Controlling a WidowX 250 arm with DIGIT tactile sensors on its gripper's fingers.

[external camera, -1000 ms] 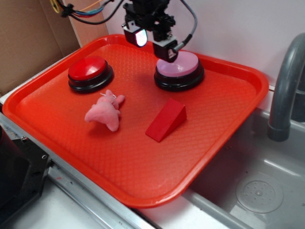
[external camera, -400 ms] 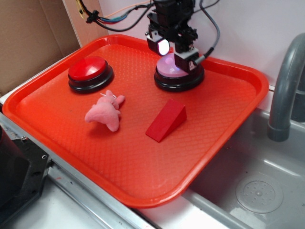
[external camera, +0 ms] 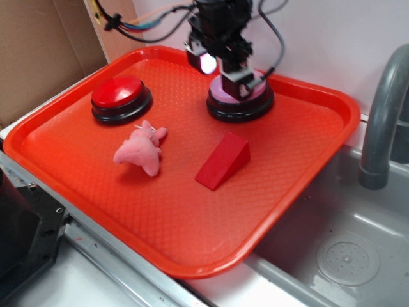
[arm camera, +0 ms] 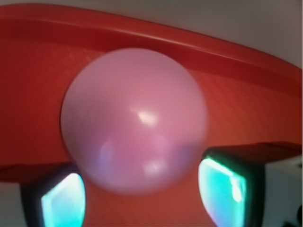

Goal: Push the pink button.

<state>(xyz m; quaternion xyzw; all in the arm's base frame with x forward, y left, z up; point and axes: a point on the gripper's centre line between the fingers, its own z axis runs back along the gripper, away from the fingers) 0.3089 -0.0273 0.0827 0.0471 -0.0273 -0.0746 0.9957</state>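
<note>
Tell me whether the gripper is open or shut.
Open: in the wrist view the fingers stand apart either side of the pink button.

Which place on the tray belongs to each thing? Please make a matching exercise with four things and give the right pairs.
Things:
1. pink button
2. red button
3. plush toy
4. red wedge

Places:
A. rear left of the tray
B. directly under the gripper
C. in front of the pink button
D. in front of the red button

Pairs: 1-B, 2-A, 3-D, 4-C
</note>
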